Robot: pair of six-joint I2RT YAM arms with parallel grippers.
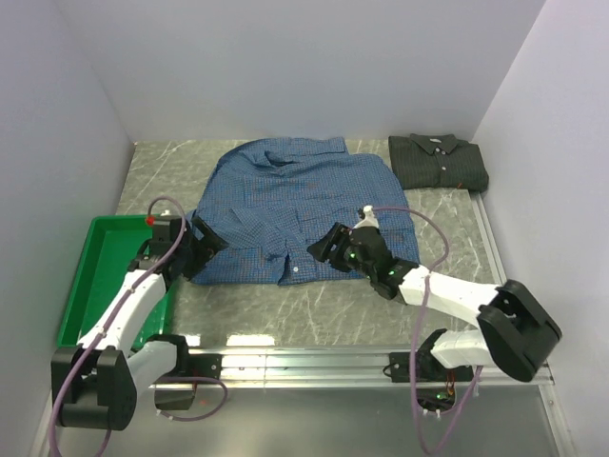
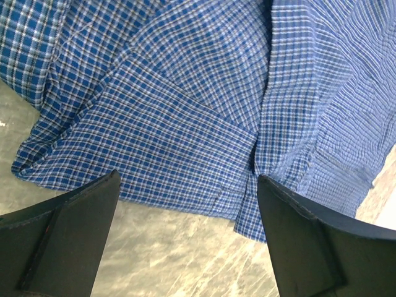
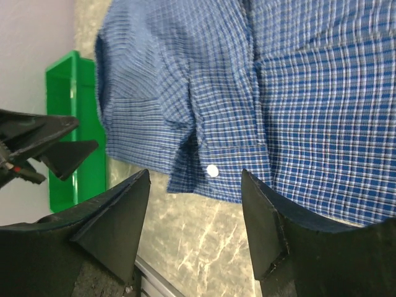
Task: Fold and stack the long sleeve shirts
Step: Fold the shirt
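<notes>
The blue checked shirt [image 1: 295, 205] lies spread on the table's middle, collar at the far side, sleeves folded in. Its hem shows in the left wrist view [image 2: 185, 142] and in the right wrist view [image 3: 291, 111], where a white button [image 3: 212, 171] sits near the hem. The dark green-charcoal shirt [image 1: 438, 162] lies folded at the far right. My left gripper [image 1: 203, 249] is open and empty at the blue shirt's near left corner. My right gripper [image 1: 328, 249] is open and empty at the hem's near edge, right of the middle.
A green plastic tray [image 1: 90, 276] stands at the left by the left arm; it also shows in the right wrist view [image 3: 68, 124]. White walls close the table at the left, back and right. A metal rail [image 1: 314, 360] runs along the near edge.
</notes>
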